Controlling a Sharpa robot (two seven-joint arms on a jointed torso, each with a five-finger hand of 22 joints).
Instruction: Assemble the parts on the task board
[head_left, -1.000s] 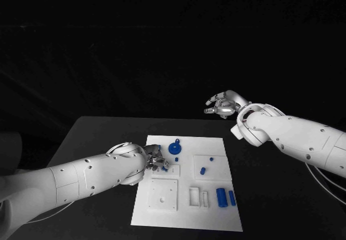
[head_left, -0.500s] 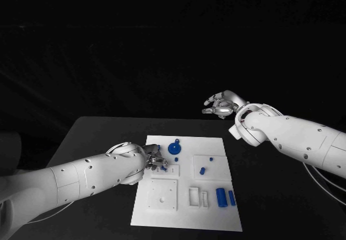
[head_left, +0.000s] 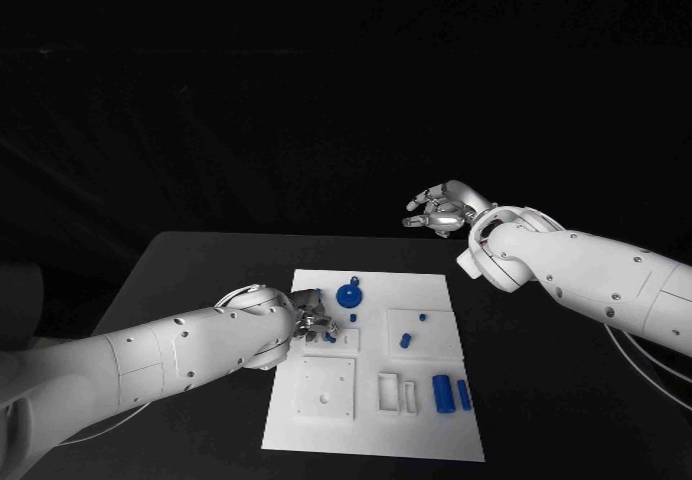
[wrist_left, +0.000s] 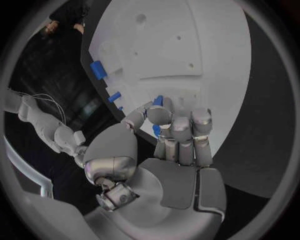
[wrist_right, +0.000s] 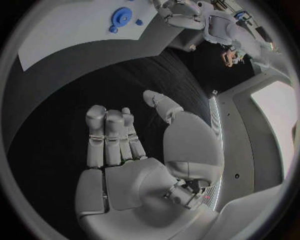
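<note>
The white task board (head_left: 426, 290) lies in the middle of the table. My left hand (head_left: 313, 322) rests over the board's left part, its fingers curled. It pinches a small blue part (wrist_left: 157, 101) between thumb and fingers (wrist_left: 180, 131), just above the board (wrist_left: 206, 45). A blue gear (head_left: 349, 296) sits on the board just beyond that hand. My right hand (head_left: 440, 210) hangs raised past the table's far edge, fingers apart and holding nothing. The right wrist view shows its palm (wrist_right: 134, 150) bare, with the gear (wrist_right: 122, 16) far off.
Two small blue pegs (head_left: 423, 318) (head_left: 405, 341) stand in the raised square right of the left hand. Two blue cylinders (head_left: 443, 393) lie near the board's right front corner, beside white slotted blocks (head_left: 391, 392). A square plate (head_left: 327, 387) lies at front left.
My right hand has drifted slightly to the left in the air. The left hand stays on the board with the blue part.
</note>
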